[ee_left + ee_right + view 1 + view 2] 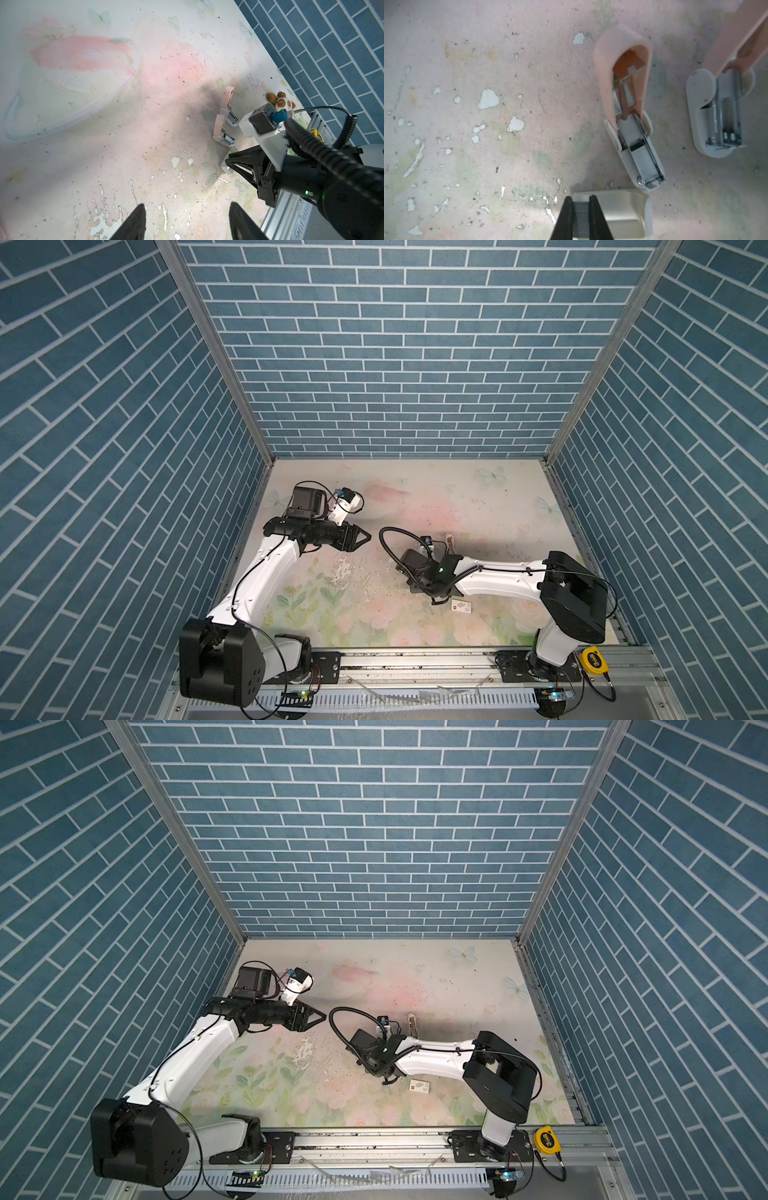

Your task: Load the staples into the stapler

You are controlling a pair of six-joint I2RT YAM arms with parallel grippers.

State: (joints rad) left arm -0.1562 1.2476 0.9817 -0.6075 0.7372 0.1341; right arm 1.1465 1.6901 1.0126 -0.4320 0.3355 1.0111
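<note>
Two staplers lie side by side on the table, pink tops swung open over white bases with bare metal channels: one stapler (pixel 636 145) close to the tray, the other stapler (pixel 718 116) further off. A small cream-white tray (pixel 623 209) sits just before the nearer one. My right gripper (pixel 580 200) reaches into that tray, shut on a grey strip of staples (pixel 580 216). My left gripper (pixel 187 207) hangs open over bare table, well away from the staplers (pixel 223 133), with nothing between its fingers. In both top views the right wrist hides the tray.
A flat white card sleeve with a red square (pixel 462 606) lies near the right arm. A small brown-and-white toy (pixel 280 101) sits by the right wall. A yellow tape measure (pixel 594 660) rests on the front rail.
</note>
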